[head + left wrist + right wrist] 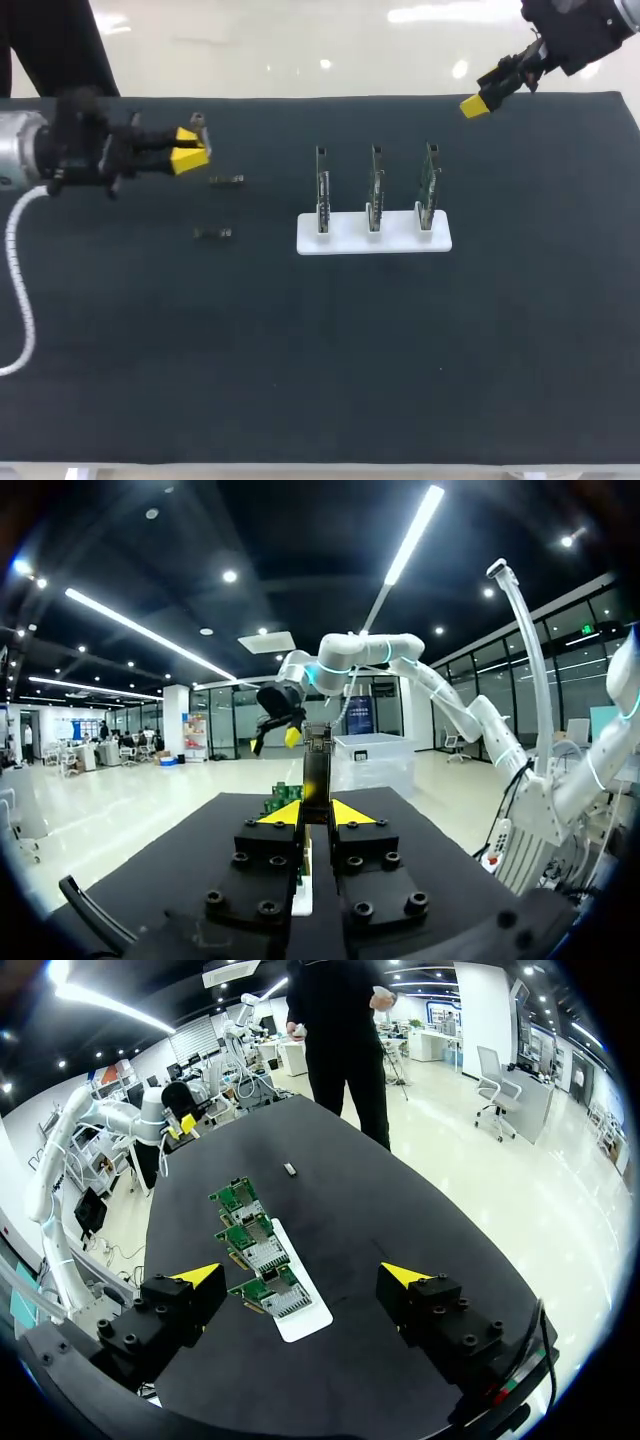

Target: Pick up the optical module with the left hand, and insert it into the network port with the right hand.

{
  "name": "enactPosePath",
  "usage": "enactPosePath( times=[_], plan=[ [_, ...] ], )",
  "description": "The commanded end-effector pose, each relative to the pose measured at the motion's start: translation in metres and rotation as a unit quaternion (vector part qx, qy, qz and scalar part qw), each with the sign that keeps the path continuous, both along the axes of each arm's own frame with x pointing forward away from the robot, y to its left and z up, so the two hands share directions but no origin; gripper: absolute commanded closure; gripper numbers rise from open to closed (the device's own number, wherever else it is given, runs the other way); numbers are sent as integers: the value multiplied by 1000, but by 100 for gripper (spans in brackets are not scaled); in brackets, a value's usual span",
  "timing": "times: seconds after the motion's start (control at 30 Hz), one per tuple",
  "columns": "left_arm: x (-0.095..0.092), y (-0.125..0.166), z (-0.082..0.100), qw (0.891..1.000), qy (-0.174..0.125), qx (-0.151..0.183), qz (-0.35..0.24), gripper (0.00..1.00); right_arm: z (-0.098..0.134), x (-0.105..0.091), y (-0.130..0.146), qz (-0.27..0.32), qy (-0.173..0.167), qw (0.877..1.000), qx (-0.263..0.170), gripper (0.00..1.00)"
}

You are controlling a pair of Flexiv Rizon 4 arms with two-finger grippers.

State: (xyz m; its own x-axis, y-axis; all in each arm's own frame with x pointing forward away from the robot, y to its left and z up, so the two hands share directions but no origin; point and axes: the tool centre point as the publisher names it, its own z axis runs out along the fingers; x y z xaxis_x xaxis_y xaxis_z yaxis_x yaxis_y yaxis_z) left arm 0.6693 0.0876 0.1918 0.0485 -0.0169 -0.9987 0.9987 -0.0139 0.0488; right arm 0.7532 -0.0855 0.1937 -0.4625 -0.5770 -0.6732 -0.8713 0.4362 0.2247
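My left gripper (188, 150) hovers over the table's far left, shut on a small grey optical module (199, 125) that sticks up from its yellow tips. The left wrist view shows the module (317, 765) standing upright between the fingers of that gripper (316, 813). Three green circuit boards with network ports (375, 188) stand upright in a white holder (346, 237) at mid-table. My right gripper (478, 100) hangs open above the far right edge. In its own view the right gripper (302, 1276) is wide open and empty, with the boards (252, 1235) ahead of it.
Two more modules lie flat on the dark mat, one (227, 180) just right of the left gripper and one (213, 232) nearer the front. A white coiled cable (20, 290) trails from the left arm along the left edge.
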Motion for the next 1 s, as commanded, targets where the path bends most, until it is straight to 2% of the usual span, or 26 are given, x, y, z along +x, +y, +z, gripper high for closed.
enactPosePath(
  times=[0.03, 0.3, 0.47, 0.6, 1.0],
  plan=[
    [-1, -40, 6, 1000, 3, 0, 31, 100, 0, -1, 0, -1, 0, 1000, 0, 0],
    [4, -70, 12, 1000, 7, -9, 6, 100, 0, -1, 0, -1, 0, 1000, 0, 0],
    [11, -82, 11, 1000, 7, -12, -25, 100, 0, -1, 0, -1, 0, 1000, 0, 0],
    [18, -92, 9, 999, 7, -13, -28, 100, 0, -1, 0, -1, 0, 1000, 0, 0],
    [24, -100, 8, 1000, 9, -10, -27, 100, 0, -1, 0, -1, 0, 1000, 0, 0]
  ],
)
